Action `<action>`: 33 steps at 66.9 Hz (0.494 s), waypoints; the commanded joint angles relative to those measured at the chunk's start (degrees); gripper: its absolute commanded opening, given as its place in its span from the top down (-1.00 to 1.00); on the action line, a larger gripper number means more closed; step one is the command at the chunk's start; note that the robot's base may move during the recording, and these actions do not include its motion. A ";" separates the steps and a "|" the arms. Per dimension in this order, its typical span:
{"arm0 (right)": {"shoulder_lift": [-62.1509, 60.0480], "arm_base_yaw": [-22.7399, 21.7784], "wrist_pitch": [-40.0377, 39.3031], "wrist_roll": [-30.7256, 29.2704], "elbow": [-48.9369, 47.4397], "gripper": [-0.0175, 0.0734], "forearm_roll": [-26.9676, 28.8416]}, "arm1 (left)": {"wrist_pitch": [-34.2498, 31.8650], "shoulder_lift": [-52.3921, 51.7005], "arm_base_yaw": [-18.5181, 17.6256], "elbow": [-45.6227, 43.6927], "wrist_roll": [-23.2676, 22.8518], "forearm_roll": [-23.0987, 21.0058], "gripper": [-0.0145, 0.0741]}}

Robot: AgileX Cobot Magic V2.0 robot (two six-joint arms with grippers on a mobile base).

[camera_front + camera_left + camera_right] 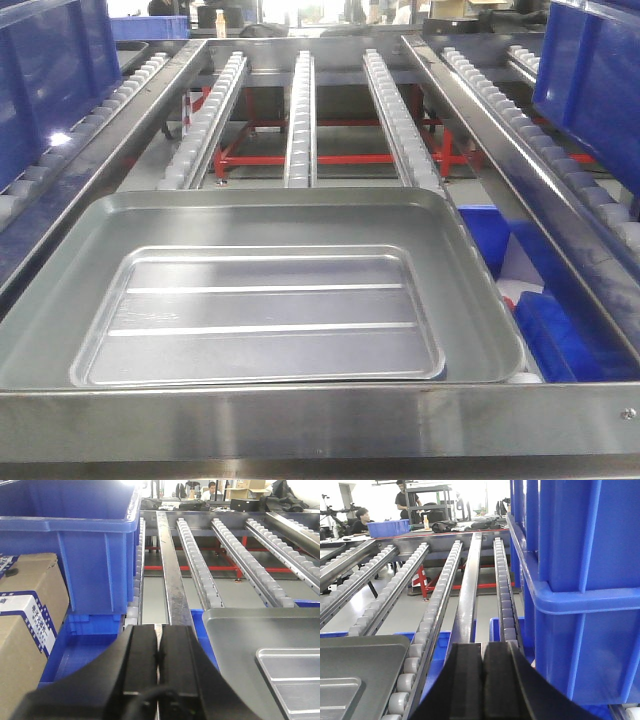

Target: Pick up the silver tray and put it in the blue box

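Note:
The silver tray, shallow with two raised ridges, lies flat inside a larger, deeper metal pan at the near end of the roller rails. The left wrist view shows the tray's corner at lower right, and the right wrist view shows a corner at lower left. The blue box, ribbed and open-topped, stands at the left. My left gripper is shut and holds nothing, left of the pan. My right gripper is shut and holds nothing, right of the pan. Neither gripper shows in the front view.
Stacked blue crates rise close on the right. Roller rails run away from the pan. Cardboard boxes and a low blue bin sit beside the left gripper. Another blue bin lies right of the pan. A steel ledge crosses the front.

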 commanded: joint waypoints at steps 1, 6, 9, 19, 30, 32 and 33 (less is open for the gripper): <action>-1.26 -0.31 -4.88 -0.58 -1.06 0.50 0.02 | -5.00 -0.70 0.03 0.91 -0.28 -0.08 0.69; -1.26 -0.31 -4.88 -0.58 -1.06 0.50 0.02 | -5.00 -0.70 0.03 0.91 -0.28 -0.08 0.69; -1.26 -0.31 -4.88 -0.58 -1.06 0.50 0.02 | -5.00 -0.70 0.03 0.91 -0.28 -0.08 0.69; -1.26 -0.31 -4.88 -0.58 -1.06 0.50 0.02 | -5.00 -0.70 0.03 0.91 -0.28 -0.08 0.69; -1.26 -0.31 -4.88 -0.58 -1.06 0.50 0.02 | -5.00 -0.70 0.03 0.91 -0.28 -0.08 0.69; -1.26 -0.31 -4.88 -0.58 -1.06 0.50 0.02 | -5.00 -0.70 0.03 0.91 -0.28 -0.08 0.69; -1.26 -0.31 -4.88 -0.58 -1.06 0.50 0.02 | -5.00 -0.70 0.03 0.91 -0.28 -0.08 0.69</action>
